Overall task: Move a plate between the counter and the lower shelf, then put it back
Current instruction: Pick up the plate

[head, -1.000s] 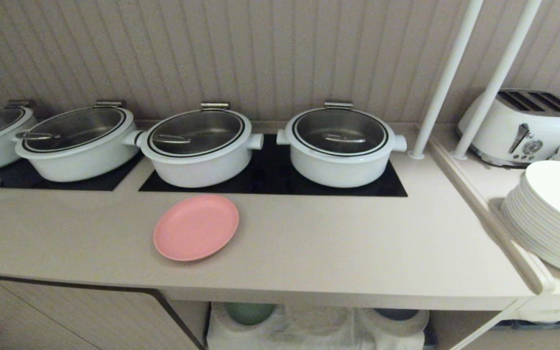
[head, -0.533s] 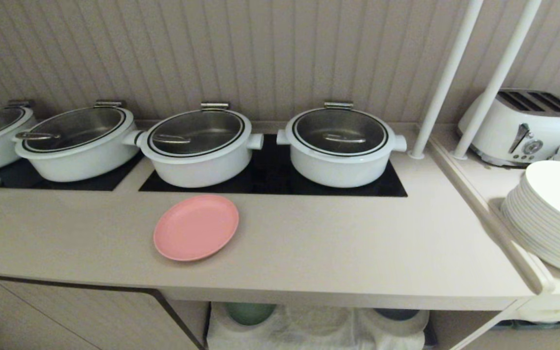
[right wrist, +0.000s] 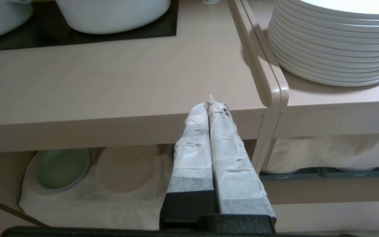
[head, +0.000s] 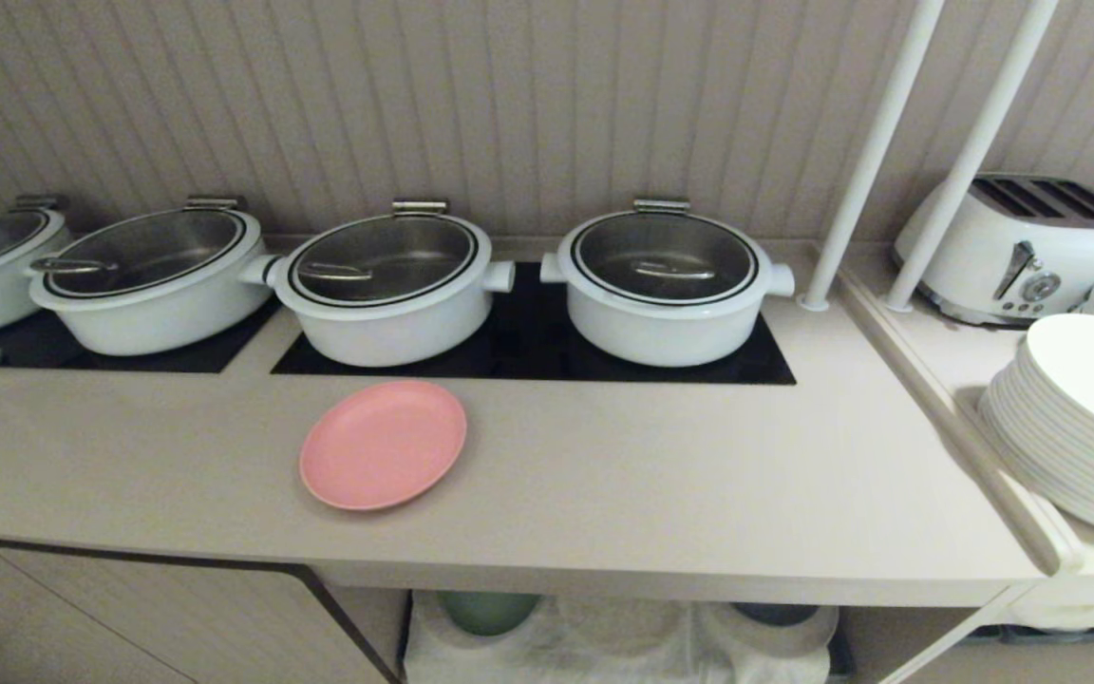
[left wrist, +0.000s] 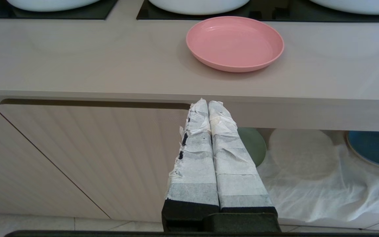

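Note:
The pink plate [head: 383,444] lies flat on the beige counter [head: 651,494], in front of the middle white pot; the left wrist view shows the plate [left wrist: 235,42] too. Below the counter's front edge opens the lower shelf [left wrist: 308,184], lined with a white wrinkled cloth. My left gripper [left wrist: 208,102] hangs shut and empty in front of the counter's edge, short of the plate. My right gripper [right wrist: 211,102] is shut and empty too, further right along the counter's edge [right wrist: 110,128]. Neither arm shows in the head view.
Several white lidded pots [head: 666,285] stand on black hob panels [head: 528,356] behind the plate. A green plate [right wrist: 63,168] and a blue plate [left wrist: 373,148] lie on the shelf cloth. Stacked white plates [head: 1079,427] and a toaster [head: 1022,247] occupy the side counter at right, past two white poles [head: 865,161].

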{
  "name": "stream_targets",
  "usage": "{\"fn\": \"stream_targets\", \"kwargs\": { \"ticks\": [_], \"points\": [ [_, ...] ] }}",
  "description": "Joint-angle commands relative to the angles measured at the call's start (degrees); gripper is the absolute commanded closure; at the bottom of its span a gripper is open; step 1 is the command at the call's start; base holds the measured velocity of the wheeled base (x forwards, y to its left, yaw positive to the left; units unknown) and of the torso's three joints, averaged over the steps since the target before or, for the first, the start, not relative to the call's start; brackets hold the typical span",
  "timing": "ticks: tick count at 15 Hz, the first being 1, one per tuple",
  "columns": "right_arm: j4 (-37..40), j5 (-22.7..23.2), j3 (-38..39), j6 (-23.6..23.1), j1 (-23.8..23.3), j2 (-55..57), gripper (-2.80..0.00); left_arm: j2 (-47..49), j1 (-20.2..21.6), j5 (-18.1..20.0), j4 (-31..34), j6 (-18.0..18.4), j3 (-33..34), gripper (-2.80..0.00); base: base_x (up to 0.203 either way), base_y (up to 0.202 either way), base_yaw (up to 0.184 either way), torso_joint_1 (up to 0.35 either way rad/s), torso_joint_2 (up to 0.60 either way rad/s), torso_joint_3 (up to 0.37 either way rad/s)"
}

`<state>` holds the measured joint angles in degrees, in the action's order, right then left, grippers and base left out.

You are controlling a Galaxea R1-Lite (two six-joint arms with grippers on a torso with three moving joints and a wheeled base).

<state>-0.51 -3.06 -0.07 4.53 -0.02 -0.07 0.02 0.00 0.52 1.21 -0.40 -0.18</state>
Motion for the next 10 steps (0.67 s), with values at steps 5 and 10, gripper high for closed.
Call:
{"fn": "stream_targets", "kwargs": {
  "ticks": [5,10],
  "points": [
    [-0.02,-0.02,0.00,0.04,0.02,0.07,0.00,-0.02,0.00,0.00,0.02,-0.04,0.01,0.00,0.000,0.017,-0.002,0.000,0.00,0.000],
    [-0.02,-0.02,-0.01,0.04,0.02,0.07,0.00,-0.02,0.00,0.00,0.02,-0.04,0.01,0.00,0.000,0.183,-0.002,0.000,0.00,-0.002]
  ]
}}
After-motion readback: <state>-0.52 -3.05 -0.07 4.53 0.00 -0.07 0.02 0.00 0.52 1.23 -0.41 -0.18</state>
